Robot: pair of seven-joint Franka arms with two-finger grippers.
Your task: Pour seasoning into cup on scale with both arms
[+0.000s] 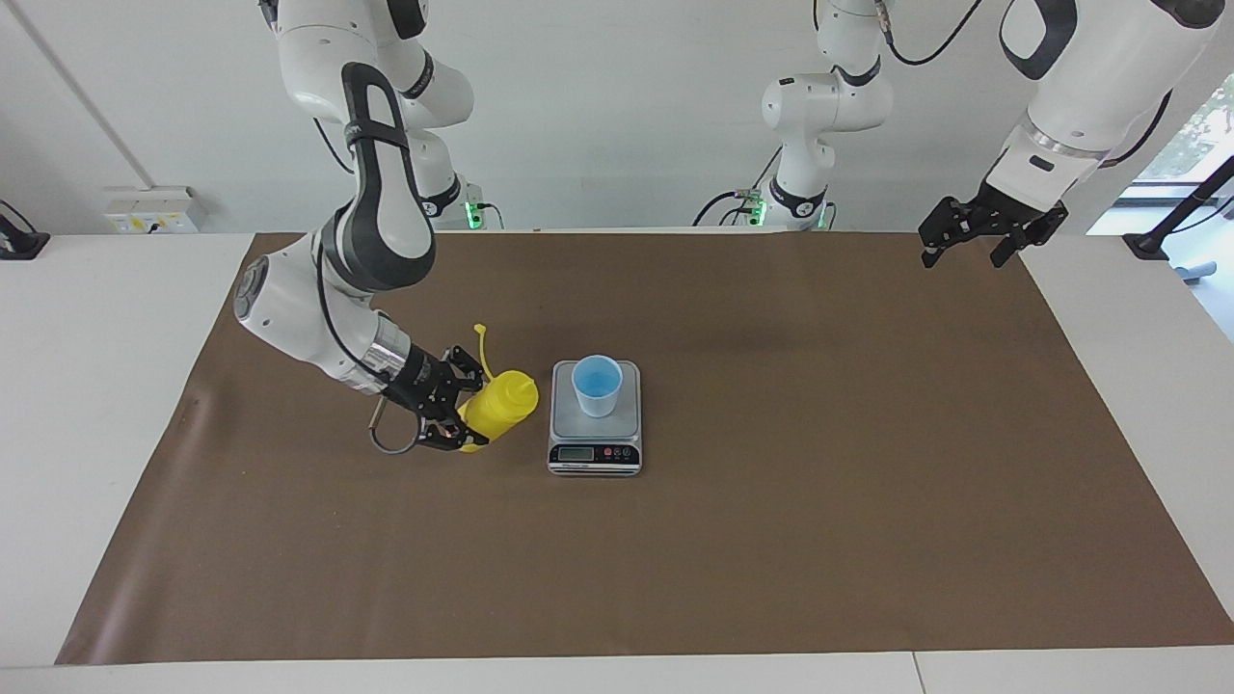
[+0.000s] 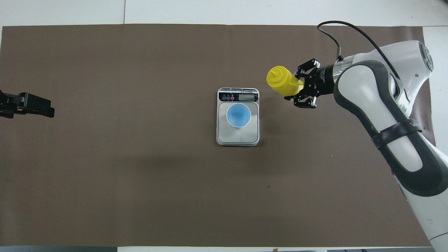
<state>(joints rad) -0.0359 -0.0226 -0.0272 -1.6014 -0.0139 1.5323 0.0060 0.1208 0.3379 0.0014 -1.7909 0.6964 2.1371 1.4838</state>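
Facing view: right gripper (image 1: pixel 461 424) holds the seasoning (image 1: pixel 498 410) in the air over the brown mat (image 1: pixel 771 540), just beside the scale (image 1: pixel 595 434) toward the right arm's end of the desk (image 1: pixel 77 386). Its fingers pinch the lower body of the bottle, which tilts with the nozzle toward the cup (image 1: pixel 597 386). The cup stands upright on the scale platform. Left gripper (image 1: pixel 988 229) waits over the mat edge at the left arm's end, fingers spread.

Overhead view: seasoning (image 2: pixel 282 81) lies clear of the scale (image 2: pixel 238 137), nozzle pointing toward the display end. Right gripper (image 2: pixel 303 90) clamps it. The cup (image 2: pixel 238 115) sits centred on the platform. Left gripper (image 2: pixel 31 105) shows at the frame edge.
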